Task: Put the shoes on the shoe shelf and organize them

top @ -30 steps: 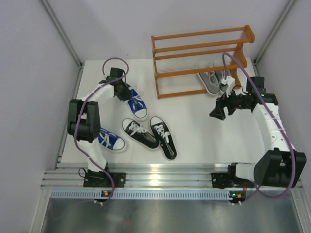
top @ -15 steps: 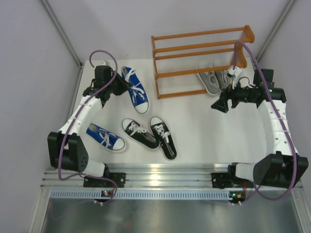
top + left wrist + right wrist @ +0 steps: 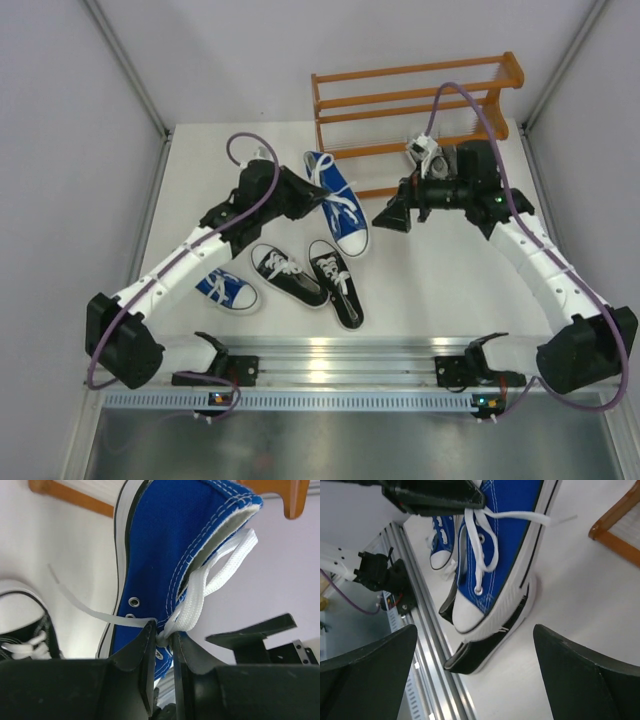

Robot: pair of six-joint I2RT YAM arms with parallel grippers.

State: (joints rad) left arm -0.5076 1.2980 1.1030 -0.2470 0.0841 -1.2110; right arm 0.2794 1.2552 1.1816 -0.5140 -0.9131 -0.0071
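While the left gripper (image 3: 162, 640) is pinching the blue sneaker (image 3: 338, 202) by lace and eyelet edge, it is hanging before the shoe shelf (image 3: 415, 72) | right gripper (image 3: 393, 217) is gaping wide nearby | risk: lace slipping, sneaker dropping

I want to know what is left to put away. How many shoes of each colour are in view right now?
Blue sneakers: 2, one held up by the left end effector, one on the table.
Black sneakers: 2, one beside the other, on the table.
Other colours: 2 grey in view, on the shelf; the right arm hides part of the shelf.
Total: 6 in view.
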